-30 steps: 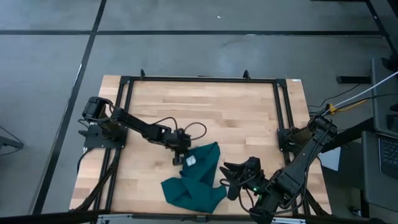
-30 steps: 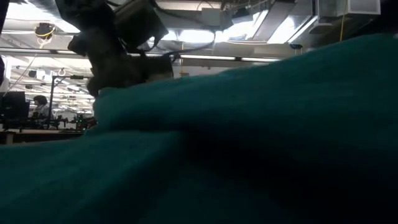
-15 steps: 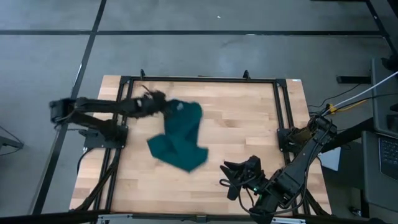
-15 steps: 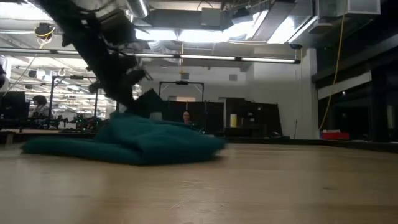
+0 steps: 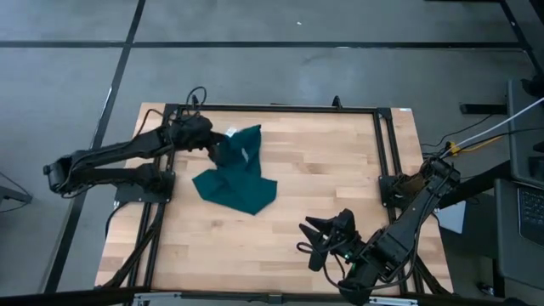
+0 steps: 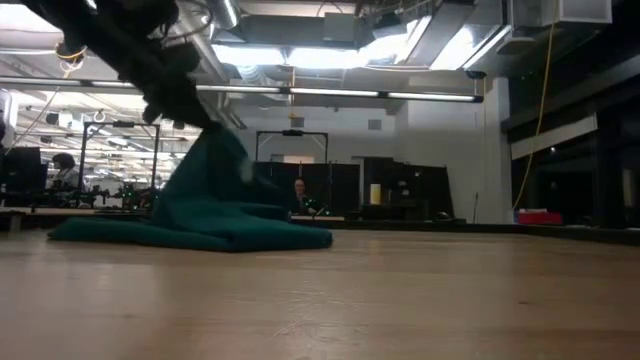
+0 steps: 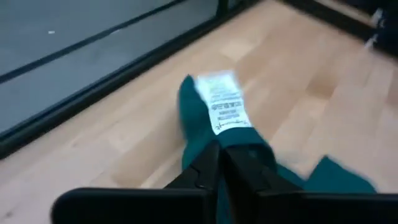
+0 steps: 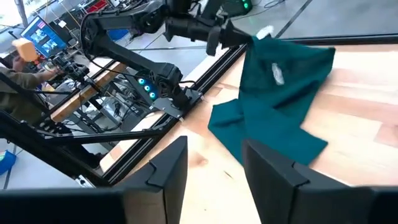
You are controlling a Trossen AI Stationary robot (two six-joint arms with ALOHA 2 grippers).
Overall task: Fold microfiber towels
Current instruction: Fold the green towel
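The dark teal towel (image 5: 235, 174) lies bunched on the wooden table's far left part; its lower folds rest on the wood (image 6: 190, 232) and one corner is raised. A white label (image 7: 222, 107) sits at the held edge. My left gripper (image 5: 219, 146) is shut on that corner. My right gripper (image 5: 316, 242) is open and empty near the table's near right edge, its fingers (image 8: 168, 163) apart, with the towel (image 8: 280, 106) farther off. My left gripper pinches the towel's edge beside the white label (image 7: 214, 140) between its two fingers, coming from the table's left. The held corner is raised (image 6: 215, 150), and the cloth slopes down from it to the bunched rest on the table.
A black metal frame (image 5: 272, 108) runs around the table's far and side edges. Bare wood (image 5: 331, 170) lies to the towel's right and toward the near edge. A person (image 8: 18, 68) shows in the room beyond the table.
My left gripper has dragged the towel from the table's near middle toward the far left, keeping hold of the labelled corner. The towel has slid along the wood, still bunched, and its held corner now stands raised above the rest. My right gripper has stayed put.
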